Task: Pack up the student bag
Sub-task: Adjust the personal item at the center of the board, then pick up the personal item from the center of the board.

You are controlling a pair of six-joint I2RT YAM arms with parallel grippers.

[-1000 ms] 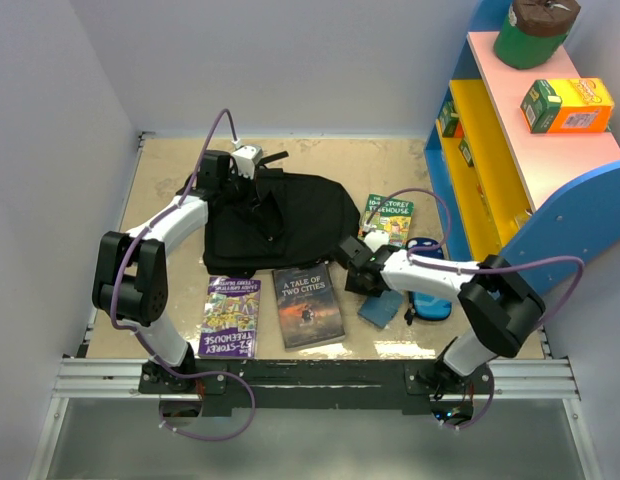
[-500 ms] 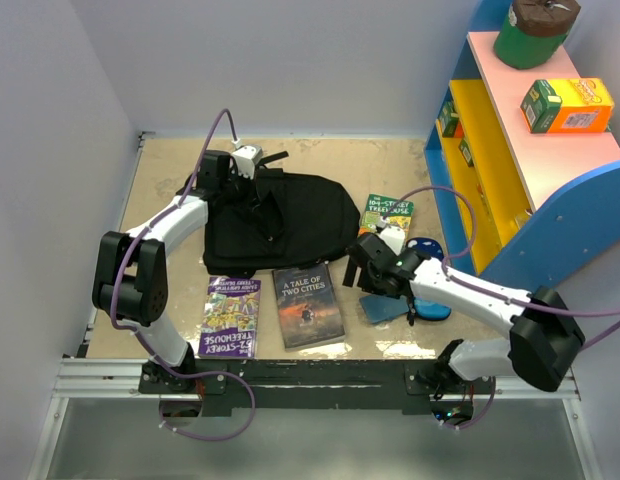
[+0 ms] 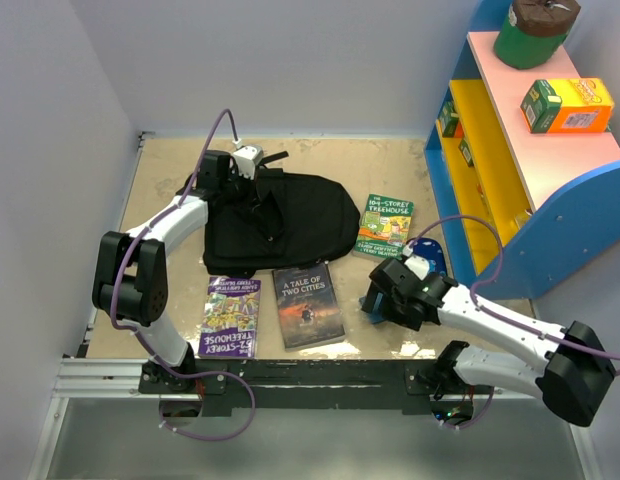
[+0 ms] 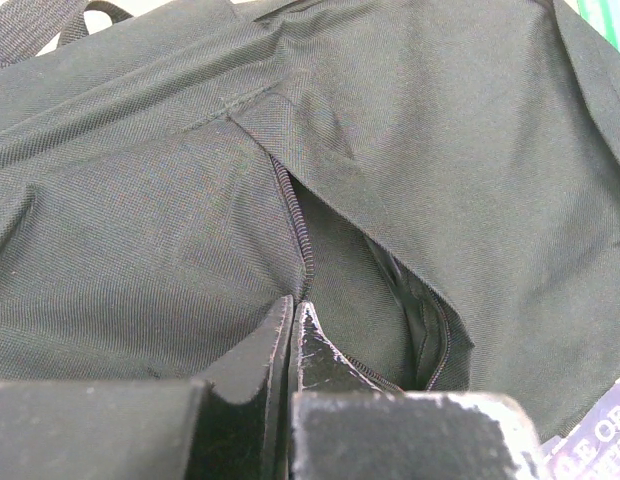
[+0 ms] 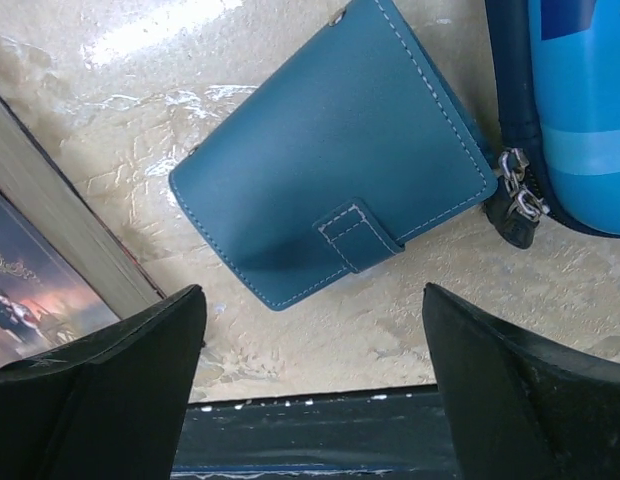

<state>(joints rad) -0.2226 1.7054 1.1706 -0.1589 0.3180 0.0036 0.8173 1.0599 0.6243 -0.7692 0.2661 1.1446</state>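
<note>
The student bag [image 3: 290, 225] lies flat on the tabletop [image 3: 340, 160], left of centre in the overhead view. A band of bare surface lies at its 12 o'clock, up to the back wall. The left pincer [image 3: 255, 192] rests on the bag's 11 o'clock part. In its wrist view the fingers [image 4: 260, 350] are pressed together with their tips at the zipper; I cannot tell if they pinch anything.

Along the bag's 6 o'clock edge lie a purple book [image 3: 231, 315] and a dark novel [image 3: 308, 305]. A green book [image 3: 387, 225] sits at its 3 o'clock, near the shelf [image 3: 490, 130].

The right pincer [image 5: 310, 300] hangs spread wide over a teal wallet [image 5: 330, 170] by the near edge of the tabletop. Bare surface separates the wallet from the novel's edge at 9 o'clock. A blue pencil case [image 5: 580, 110] lies at 3 o'clock, its zip pull just beside the wallet's corner.
</note>
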